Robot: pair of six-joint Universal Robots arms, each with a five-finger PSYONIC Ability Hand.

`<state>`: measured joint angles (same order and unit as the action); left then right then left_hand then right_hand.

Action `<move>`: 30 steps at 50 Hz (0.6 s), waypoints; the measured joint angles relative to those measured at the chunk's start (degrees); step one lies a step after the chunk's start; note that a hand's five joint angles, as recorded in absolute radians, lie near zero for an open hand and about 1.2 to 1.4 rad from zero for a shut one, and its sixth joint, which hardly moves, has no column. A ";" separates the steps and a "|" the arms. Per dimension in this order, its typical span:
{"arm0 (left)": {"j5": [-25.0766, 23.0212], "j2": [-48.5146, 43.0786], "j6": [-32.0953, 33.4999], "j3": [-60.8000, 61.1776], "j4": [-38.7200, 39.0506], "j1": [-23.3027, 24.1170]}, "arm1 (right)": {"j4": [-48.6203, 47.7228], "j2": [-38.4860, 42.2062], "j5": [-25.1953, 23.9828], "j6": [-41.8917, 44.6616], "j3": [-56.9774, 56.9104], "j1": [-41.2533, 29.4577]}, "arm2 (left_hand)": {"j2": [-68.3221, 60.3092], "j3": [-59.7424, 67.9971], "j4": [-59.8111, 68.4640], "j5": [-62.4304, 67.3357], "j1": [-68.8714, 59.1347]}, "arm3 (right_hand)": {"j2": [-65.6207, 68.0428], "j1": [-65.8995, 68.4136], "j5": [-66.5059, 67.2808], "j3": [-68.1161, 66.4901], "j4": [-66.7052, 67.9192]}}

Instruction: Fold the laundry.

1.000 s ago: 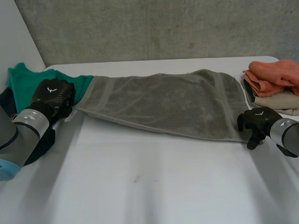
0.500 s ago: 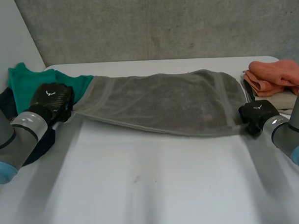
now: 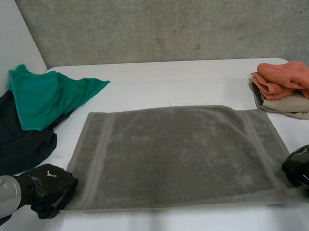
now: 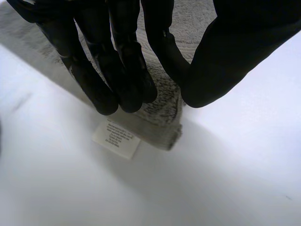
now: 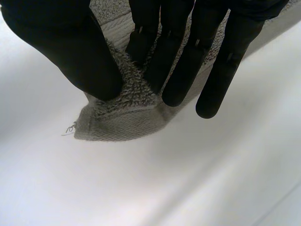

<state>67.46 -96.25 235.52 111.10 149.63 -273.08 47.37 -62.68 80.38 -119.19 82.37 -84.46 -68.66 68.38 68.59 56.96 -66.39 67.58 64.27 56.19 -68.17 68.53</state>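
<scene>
The grey towel (image 3: 176, 155) no longer hangs stretched between the hands along the table's (image 3: 168, 84) far side, draped over the green cloth (image 3: 47, 94); it now lies spread and flat on the near half, its long side along the near edge. Both arms have drawn back toward the near edge with it. The left hand (image 3: 50, 187) sits at the towel's near left corner, fingers and thumb nipping that corner, a white label (image 4: 116, 139) sticking out just beyond the fingertips. The right hand (image 3: 302, 168) is at the near right corner, thumb and fingers pinching a tuft of pile between them. By my reading the lay-out step is done and the towel sits ready for a fold, probably near edge over to far.

The right hand is partly cut off at the table's right edge in the head view. Whether the towel is single or already doubled I cannot tell, though its corner looks thick. The black garment (image 3: 18, 140) runs under the green cloth and off the left edge; the beige cloth (image 3: 291, 104) lies half buried under the orange one (image 3: 285, 78).
</scene>
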 measured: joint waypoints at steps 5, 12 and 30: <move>-1.83 -1.26 0.82 -3.07 0.75 0.31 | -2.57 -0.34 0.68 -0.01 -1.46 -0.50 | 0.00 0.00 0.00 0.00 0.00 | 0.00 0.00 0.00 0.00 0.00; 3.44 -8.96 -12.51 -15.34 13.96 7.70 | -12.64 2.62 0.56 -8.80 -6.98 -4.48 | 0.00 0.00 0.00 0.00 0.00 | 0.00 0.00 0.00 0.00 0.00; 20.11 -37.97 -19.49 -55.78 27.04 18.60 | -32.43 17.77 3.50 -16.60 -27.55 -11.14 | 0.00 0.00 0.00 0.00 0.00 | 0.00 0.00 0.55 0.00 0.00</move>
<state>87.57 -134.21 216.03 55.31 176.67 -254.48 14.94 -44.91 83.88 -135.79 54.82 -95.60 -68.66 68.38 68.59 56.97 -66.39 67.58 64.27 56.74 -68.17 68.53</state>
